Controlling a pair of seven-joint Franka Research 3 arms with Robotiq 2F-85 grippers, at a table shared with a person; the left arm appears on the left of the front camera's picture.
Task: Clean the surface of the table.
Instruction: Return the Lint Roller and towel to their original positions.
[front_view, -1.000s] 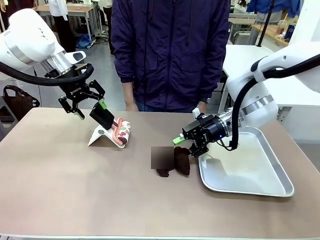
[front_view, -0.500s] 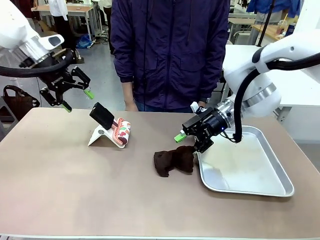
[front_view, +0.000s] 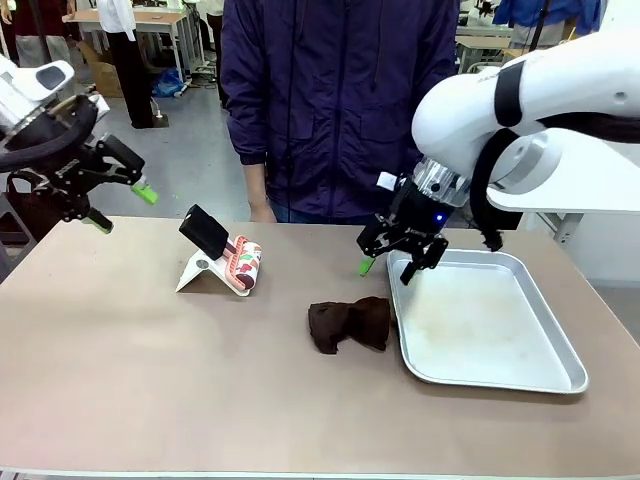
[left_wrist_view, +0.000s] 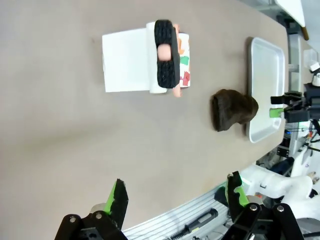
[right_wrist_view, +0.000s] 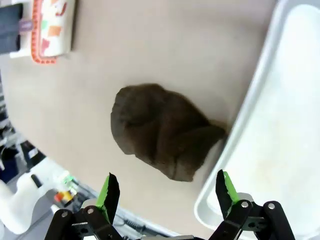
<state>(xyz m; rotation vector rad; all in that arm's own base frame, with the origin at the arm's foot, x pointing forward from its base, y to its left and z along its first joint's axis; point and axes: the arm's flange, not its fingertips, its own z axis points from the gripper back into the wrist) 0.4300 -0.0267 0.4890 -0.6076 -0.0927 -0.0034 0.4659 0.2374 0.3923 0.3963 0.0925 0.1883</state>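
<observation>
Tan table (front_view: 150, 360), cleaning step finished.
Left gripper (front_view: 97, 194) hovering wide open and empty beyond the left edge; phone stand (front_view: 215, 262) sitting mid-left; brown cloth (front_view: 348, 323) lying beside the tray (front_view: 500, 350); right gripper (front_view: 395, 264) hanging above, jaws spread, empty. Next move likely: drawing the right arm back.

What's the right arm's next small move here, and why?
Probably draw back to the right, away from the brown cloth. The right gripper hangs open above the tray's rim, holding nothing, and the cloth lies crumpled on the table against the tray.
</observation>
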